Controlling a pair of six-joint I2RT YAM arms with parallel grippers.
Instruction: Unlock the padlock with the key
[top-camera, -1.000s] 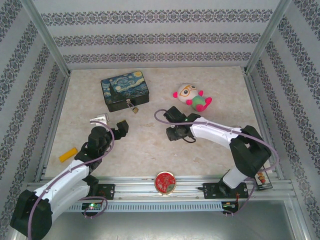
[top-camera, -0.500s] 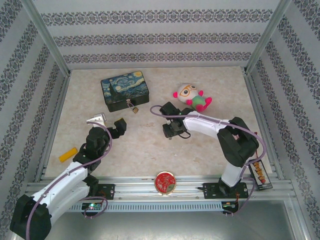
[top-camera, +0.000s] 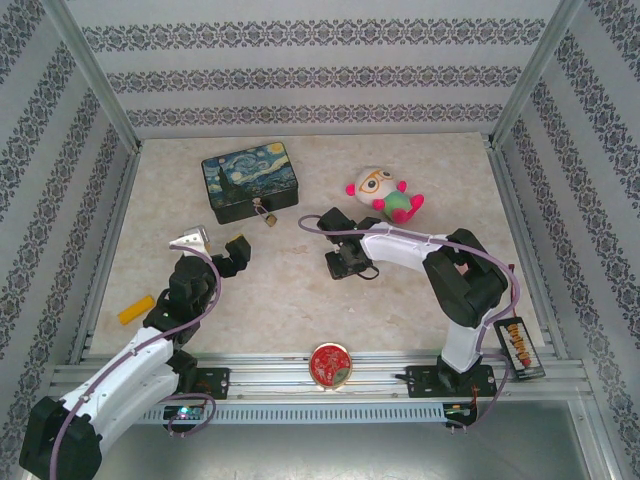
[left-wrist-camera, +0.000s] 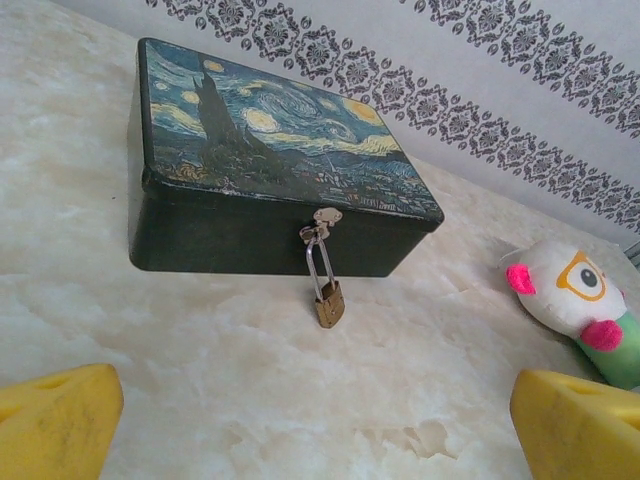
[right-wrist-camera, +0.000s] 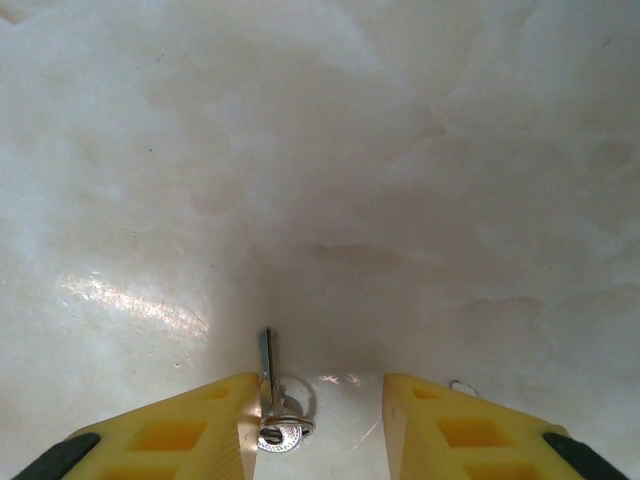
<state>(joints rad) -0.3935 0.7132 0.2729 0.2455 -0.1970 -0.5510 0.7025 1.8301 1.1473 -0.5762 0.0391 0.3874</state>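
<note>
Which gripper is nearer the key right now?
Right. The right gripper straddles the key on the table, jaws apart; the left gripper sits away to the left, open, facing the padlock.

Box (top-camera: 249, 182) sits back left on the table (top-camera: 290, 300), padlock (left-wrist-camera: 328, 300) hanging off its near face. Soft toy (top-camera: 385, 195) lies to the box's right. Left gripper (top-camera: 214, 243) stands before the box. Right gripper (right-wrist-camera: 320, 400), mid-table, straddles the key (right-wrist-camera: 268, 385), which lies flat, close against one finger. Round tin (top-camera: 329, 364) rests on the near rail (top-camera: 250, 378).
</note>
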